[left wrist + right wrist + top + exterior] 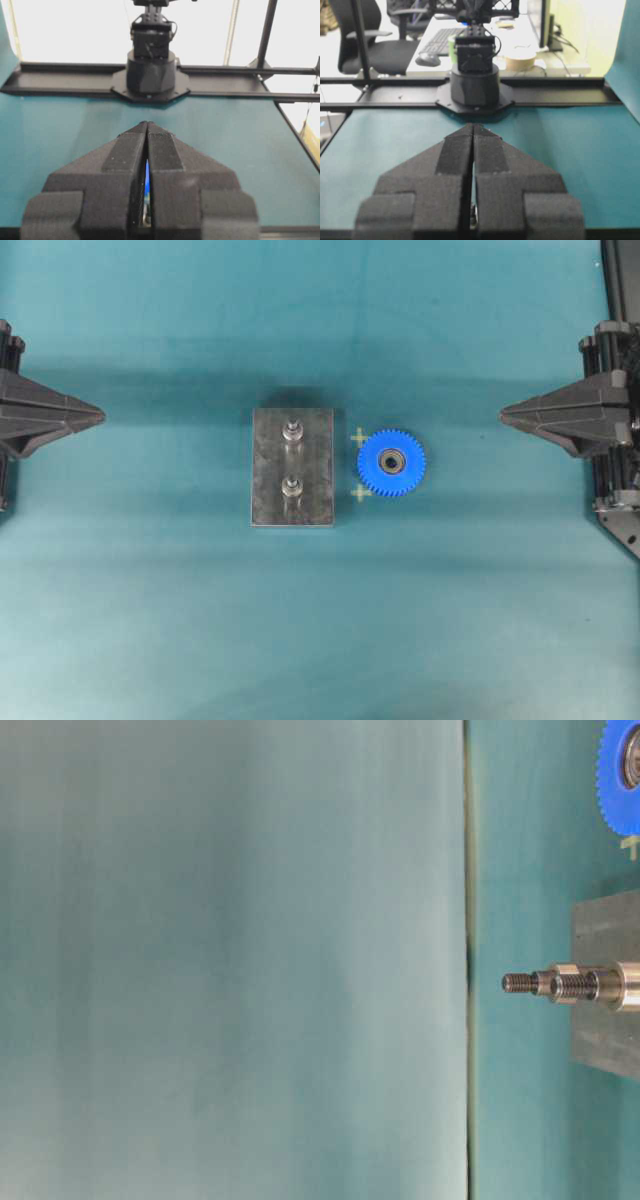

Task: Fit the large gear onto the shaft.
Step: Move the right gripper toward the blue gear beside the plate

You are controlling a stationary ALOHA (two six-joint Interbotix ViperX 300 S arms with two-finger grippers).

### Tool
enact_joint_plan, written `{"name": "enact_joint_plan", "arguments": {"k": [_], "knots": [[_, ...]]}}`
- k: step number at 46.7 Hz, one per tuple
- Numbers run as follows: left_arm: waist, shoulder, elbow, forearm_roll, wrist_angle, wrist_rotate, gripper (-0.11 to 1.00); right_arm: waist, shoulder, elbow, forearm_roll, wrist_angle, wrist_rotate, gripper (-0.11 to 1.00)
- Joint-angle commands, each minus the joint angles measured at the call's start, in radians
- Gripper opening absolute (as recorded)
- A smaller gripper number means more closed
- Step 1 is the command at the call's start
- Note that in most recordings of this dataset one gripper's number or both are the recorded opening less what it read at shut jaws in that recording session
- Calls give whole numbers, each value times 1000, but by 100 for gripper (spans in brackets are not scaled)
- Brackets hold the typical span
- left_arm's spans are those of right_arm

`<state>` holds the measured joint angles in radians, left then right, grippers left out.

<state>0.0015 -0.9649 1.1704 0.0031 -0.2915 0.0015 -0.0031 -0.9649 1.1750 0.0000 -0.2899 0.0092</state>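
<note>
Blue large gear (pixel 391 462) flat on the teal counter (pixel 320 640), just right of the grey plate (pixel 270 470), 2 shafts (pixel 292 429) bare, left pincer (pixel 98 417) and right pincer (pixel 506 416) closed, empty, well apart from plate.

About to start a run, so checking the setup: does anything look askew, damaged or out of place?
Nothing stands out. The gear lies flat beside the plate, both shafts stand bare, and both grippers wait at the sides, jaws shut.

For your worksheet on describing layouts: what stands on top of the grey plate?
Two upright silver shafts stand on the grey plate, both bare. The blue gear lies flat beside the plate, not on it. What lies under the plate is hidden.
</note>
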Motion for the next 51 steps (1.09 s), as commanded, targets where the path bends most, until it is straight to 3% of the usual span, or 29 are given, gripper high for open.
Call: {"name": "enact_joint_plan", "arguments": {"k": [1, 5, 8, 15, 18, 32, 39, 51], "knots": [[35, 49, -25, 3, 43, -49, 0, -18, 11, 11, 15, -2, 5, 1], [35, 100, -66, 8, 107, -69, 0, -37, 8, 9, 95, 58, 28, 1], [34, 141, -103, 9, 144, -69, 0, -40, 18, -26, 133, 172, 44, 1], [44, 219, -129, 9, 166, -67, 0, -46, 101, -144, 114, 500, 44, 1], [48, 261, -129, 11, 170, -67, 0, -54, 156, -173, 112, 565, 44, 1], [69, 403, -181, 9, 178, -75, 0, -133, 449, -281, 103, 618, 37, 1], [72, 448, -219, 11, 256, -64, 0, -160, 543, -310, 72, 701, 14, 1], [72, 477, -279, 15, 356, -20, 0, -161, 686, -359, 71, 779, -15, 1]]}}
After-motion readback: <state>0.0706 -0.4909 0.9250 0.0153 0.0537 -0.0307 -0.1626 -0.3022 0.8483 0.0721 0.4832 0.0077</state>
